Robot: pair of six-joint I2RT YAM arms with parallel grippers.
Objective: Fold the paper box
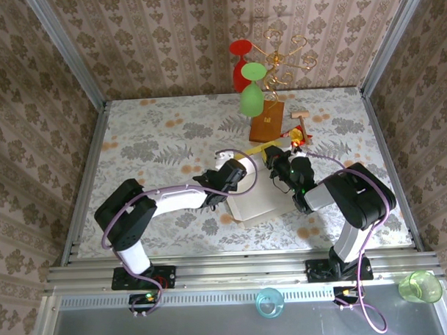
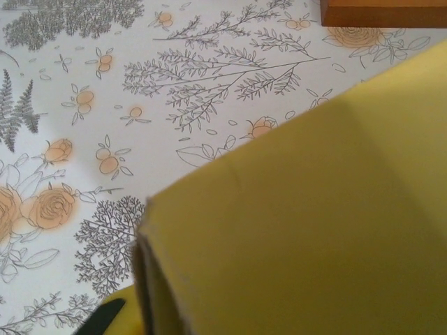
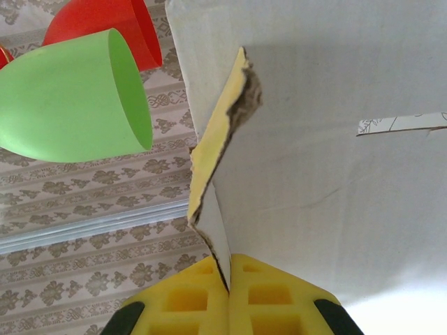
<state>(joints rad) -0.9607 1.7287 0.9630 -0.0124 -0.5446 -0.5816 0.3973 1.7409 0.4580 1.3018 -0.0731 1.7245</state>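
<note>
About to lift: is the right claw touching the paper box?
Touching. Right wrist view: an edge of the paper box sits pinched between the yellow fingers of the right claw.

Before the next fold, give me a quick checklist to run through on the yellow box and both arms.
1. Right jaws pinching thin mustard-yellow cardboard box edge: ok.
2. Left jaws gripping box: cannot tell.
3. Yellow flap edge intact: not ok, looks ragged.
4. Brown wooden block apart from box: ok.
5. Green plastic cup clear of box: ok.
</note>
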